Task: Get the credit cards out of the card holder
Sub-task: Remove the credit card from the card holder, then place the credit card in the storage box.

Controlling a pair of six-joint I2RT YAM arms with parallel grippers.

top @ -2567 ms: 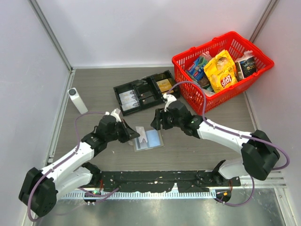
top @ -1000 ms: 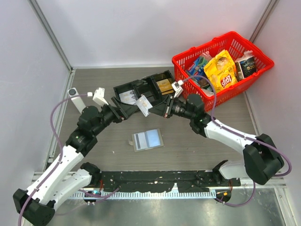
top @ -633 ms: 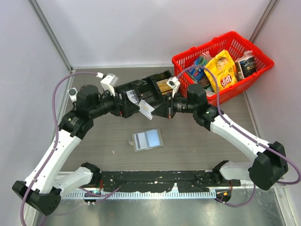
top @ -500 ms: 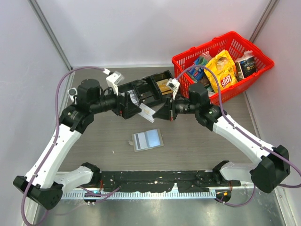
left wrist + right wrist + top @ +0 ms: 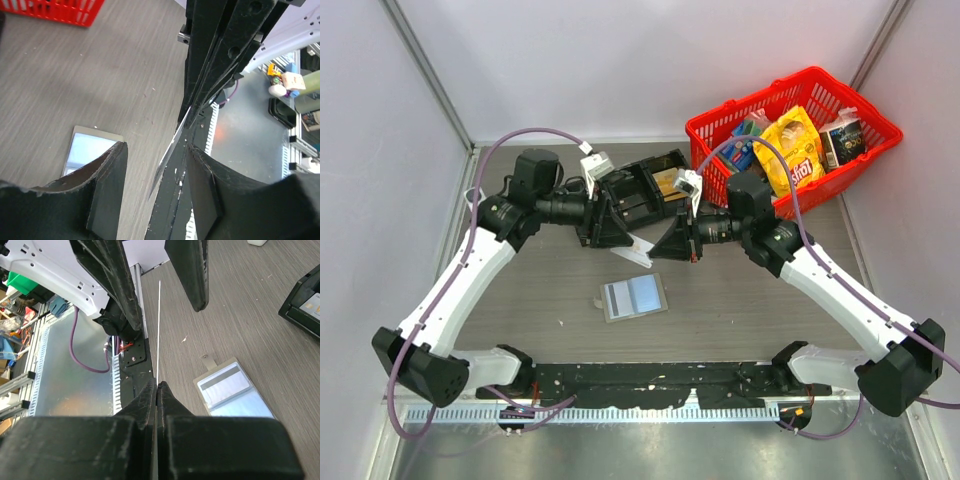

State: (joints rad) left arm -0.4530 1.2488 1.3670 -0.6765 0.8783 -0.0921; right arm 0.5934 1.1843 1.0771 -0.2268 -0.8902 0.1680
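My right gripper (image 5: pixel 656 251) (image 5: pixel 157 386) is shut on one end of a thin whitish credit card (image 5: pixel 639 249) (image 5: pixel 158 325), held edge-on above the table. My left gripper (image 5: pixel 617 233) (image 5: pixel 155 151) faces it with its jaws open on either side of the card's (image 5: pixel 171 150) free end; a gap shows on both sides. The grey card holder (image 5: pixel 633 297) (image 5: pixel 88 148) (image 5: pixel 233 390) lies flat on the table below, apart from both grippers. A pale blue card with a dark stripe shows in it.
A red basket (image 5: pixel 840 95) (image 5: pixel 55 11) of snack packs stands at the back right. A long black compartmented tray (image 5: pixel 642 185) (image 5: pixel 306 300) lies behind the grippers, partly hidden by the left arm. The arms' black base rail (image 5: pixel 650 380) runs along the near edge.
Both arms have lifted from the holder, the right carrying a card. The left gripper has swung right and come round the card's free end, its jaws narrowing.
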